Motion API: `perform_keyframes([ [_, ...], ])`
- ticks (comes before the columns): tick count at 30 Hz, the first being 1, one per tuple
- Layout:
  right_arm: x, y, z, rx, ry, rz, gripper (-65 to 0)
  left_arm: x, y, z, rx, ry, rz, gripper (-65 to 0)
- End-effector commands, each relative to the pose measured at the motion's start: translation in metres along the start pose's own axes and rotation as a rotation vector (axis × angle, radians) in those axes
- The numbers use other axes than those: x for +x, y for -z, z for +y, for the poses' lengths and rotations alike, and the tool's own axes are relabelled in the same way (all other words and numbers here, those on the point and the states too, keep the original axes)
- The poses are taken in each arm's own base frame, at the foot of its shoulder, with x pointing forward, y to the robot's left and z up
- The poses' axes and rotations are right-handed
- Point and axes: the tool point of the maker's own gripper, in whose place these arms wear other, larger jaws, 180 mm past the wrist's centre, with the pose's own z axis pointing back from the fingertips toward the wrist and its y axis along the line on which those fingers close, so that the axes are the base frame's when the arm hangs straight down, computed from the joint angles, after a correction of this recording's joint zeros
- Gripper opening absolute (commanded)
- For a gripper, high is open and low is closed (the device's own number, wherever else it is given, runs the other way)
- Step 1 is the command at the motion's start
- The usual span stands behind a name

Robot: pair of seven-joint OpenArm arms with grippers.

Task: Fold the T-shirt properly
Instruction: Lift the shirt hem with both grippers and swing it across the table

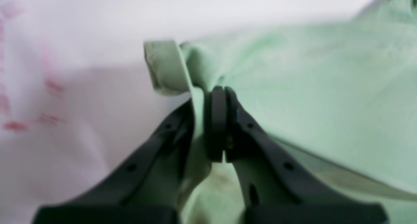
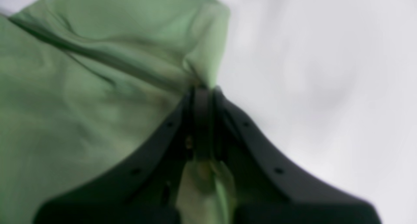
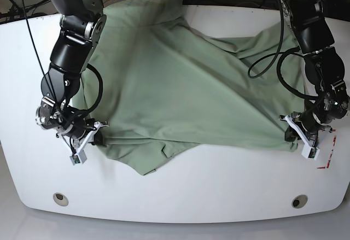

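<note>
Bench: a white, rounded-cornered bench (image 3: 180, 196), with small red marks near its edge by the left arm.
Shirt: the pale sage-green soft-knit T-shirt (image 3: 180, 87) lies spread across the middle of the bench, rumpled, with long creases running toward the left arm's side; its far part reaches the bench's back edge and a loose point of cloth hangs toward the near edge.
Arms: two black jointed arms come down from the far corners, one at each side edge of the shirt.
Left tool: the black left tool (image 1: 216, 93) is clenched on a bunched fold of the shirt's edge, a hem flap sticking up just beside it.
Right tool: the black right tool (image 2: 202, 90) is clenched on the shirt's opposite edge, cloth gathered between its fingers.
</note>
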Motion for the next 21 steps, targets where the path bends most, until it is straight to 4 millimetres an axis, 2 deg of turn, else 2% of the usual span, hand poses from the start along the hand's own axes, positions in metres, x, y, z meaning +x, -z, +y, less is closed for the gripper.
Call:
perform_keyframes([
  [1, 0.046, -0.014, -0.010, -0.023, -0.024, -0.111, -65.0, 0.038, -0.017, 0.005, 0.033, 0.049, -0.099, -64.9],
  [4, 0.070, -0.027, -0.025, -0.055, -0.044, -0.147, -65.0, 0.054, -0.029, 0.002, 0.051, 0.092, -0.123, -64.9],
  [6, 0.086, -0.035, -0.032, -0.073, -0.055, -0.156, -65.0, 0.073, -0.040, 0.000, 0.068, 0.125, -0.168, -64.9],
  [10, 0.130, -0.052, -0.037, -0.096, -0.082, -0.214, -65.0, 0.106, -0.059, 0.002, 0.107, 0.173, -0.228, -64.9],
  [14, 0.174, -0.082, -0.052, -0.143, -0.109, -0.266, -65.0, 0.141, -0.078, 0.008, 0.148, 0.207, -0.299, -64.9],
  [18, 0.222, -0.105, -0.043, -0.163, -0.187, -0.300, -65.0, 0.177, -0.101, 0.020, 0.198, 0.246, -0.372, -64.9],
  [19, 0.237, -0.115, -0.043, -0.181, -0.217, -0.310, -65.0, 0.194, -0.111, 0.023, 0.214, 0.257, -0.409, -64.9],
  [21, 0.259, -0.135, -0.045, -0.207, -0.242, -0.337, -65.0, 0.207, -0.122, 0.025, 0.234, 0.271, -0.433, -64.9],
])
